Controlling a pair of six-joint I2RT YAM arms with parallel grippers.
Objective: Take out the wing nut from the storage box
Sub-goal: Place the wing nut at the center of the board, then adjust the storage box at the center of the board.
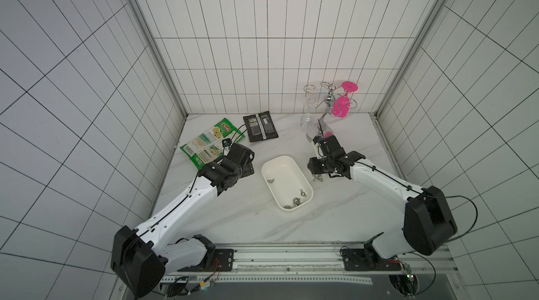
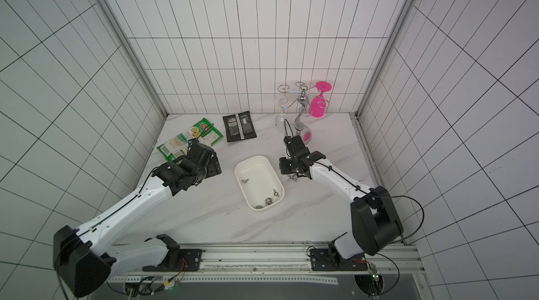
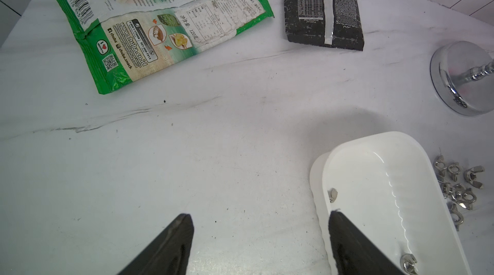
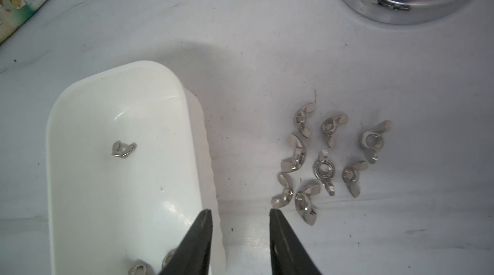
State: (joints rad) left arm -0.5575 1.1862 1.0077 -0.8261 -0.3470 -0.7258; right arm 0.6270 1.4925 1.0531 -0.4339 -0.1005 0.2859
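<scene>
1. Right gripper (image 4: 239, 213): jaws part-open, nothing between them, above bare table by the storage box (image 4: 199, 137) outer wall.
2. Just past its tips: pile of wing nuts (image 4: 318, 169) on the table, outside the box. Both top views hide most of the pile under the wrist.
3. Several wing nuts (image 4: 123, 149) inside the box.
4. Left gripper (image 3: 259, 214): jaws wide, empty, box beside it.
</scene>
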